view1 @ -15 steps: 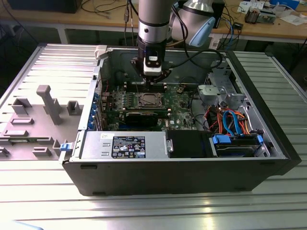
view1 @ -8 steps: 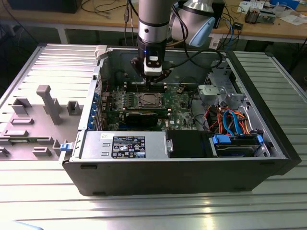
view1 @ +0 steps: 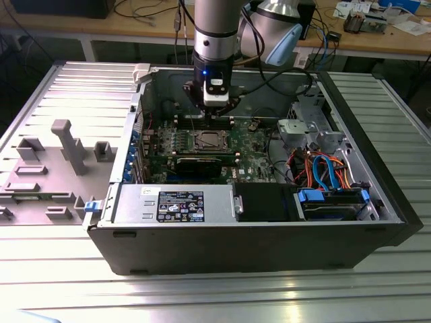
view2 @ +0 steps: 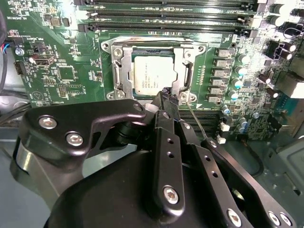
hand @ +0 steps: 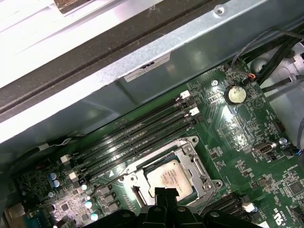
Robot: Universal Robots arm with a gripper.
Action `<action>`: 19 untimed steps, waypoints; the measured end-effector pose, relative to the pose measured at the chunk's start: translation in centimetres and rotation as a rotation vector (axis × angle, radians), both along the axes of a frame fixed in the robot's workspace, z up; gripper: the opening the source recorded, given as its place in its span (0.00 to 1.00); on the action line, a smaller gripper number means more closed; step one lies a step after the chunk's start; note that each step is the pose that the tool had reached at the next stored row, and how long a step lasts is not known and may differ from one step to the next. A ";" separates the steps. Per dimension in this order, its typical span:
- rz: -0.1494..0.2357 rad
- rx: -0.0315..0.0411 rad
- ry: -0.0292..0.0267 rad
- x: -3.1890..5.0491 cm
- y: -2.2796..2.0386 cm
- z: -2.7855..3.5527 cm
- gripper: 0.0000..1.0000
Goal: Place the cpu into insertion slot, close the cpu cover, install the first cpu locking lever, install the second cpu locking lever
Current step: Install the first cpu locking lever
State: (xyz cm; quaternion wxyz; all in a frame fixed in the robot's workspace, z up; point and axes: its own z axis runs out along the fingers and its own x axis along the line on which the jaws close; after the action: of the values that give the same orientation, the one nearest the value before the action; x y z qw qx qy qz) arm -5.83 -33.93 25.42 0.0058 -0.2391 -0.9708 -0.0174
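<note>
We saw the small square silver-grey cpu (view2: 153, 74) already in its socket under the closed thin silver frame cover (view2: 118, 71), and the black claw (view2: 164, 97), narrowed to shut, stood at the socket's edge, so we judged a locking lever was beside the claw, calling for a careful push.

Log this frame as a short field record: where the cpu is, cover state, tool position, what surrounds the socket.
cpu: seated in the socket, metal top showing
cpu cover: frame lies down around the chip
tool: tips together, at the socket's edge beside a thin lever wire
memory slots: run alongside the socket
coin battery: on the green board
case: open on the ribbed table
</note>
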 end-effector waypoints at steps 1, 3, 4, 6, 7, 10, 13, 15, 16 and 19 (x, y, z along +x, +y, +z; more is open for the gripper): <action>0.002 0.0000 0.0000 0.00 0.00 0.00 0.11; 0.010 0.0000 0.0000 0.00 0.00 0.00 0.11; 0.016 0.0000 0.0000 0.00 0.00 0.00 0.11; 0.031 0.0000 0.0000 0.00 0.00 0.00 0.11; 0.038 0.0000 0.0000 0.00 0.00 0.00 0.11; 0.056 0.0000 0.0000 0.00 0.00 0.00 0.11; 0.070 0.0001 0.0000 0.00 0.00 0.00 0.11; 0.092 0.0000 0.0000 0.00 0.00 0.00 0.11; 0.101 0.0000 0.0000 0.00 0.00 0.00 0.11; 0.127 0.0000 0.0000 0.00 0.00 0.00 0.11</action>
State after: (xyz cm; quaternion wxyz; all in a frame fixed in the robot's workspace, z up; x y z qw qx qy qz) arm -5.83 -33.93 25.42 0.0069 -0.1768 -0.9841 -0.0170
